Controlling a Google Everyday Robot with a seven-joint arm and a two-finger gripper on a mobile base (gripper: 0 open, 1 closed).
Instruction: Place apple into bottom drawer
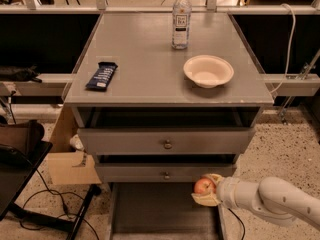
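Gripping a round red-orange apple (pixel 203 186) from above and below: pale-fingered two-finger gripper (pixel 205 188) on a white arm, clenched on the fruit just in front of the lower knobbed drawer's face. Held over the right rear part of the pulled-out grey bottom drawer (pixel 150 211), off its bare flat floor. On the grey cabinet top (pixel 145 59): shallow white bowl (pixel 208 70) with plain inside, clear plastic bottle (pixel 181 17), dark blue packet (pixel 101 76). Contents of the two upper drawers (pixel 125 141) hidden.
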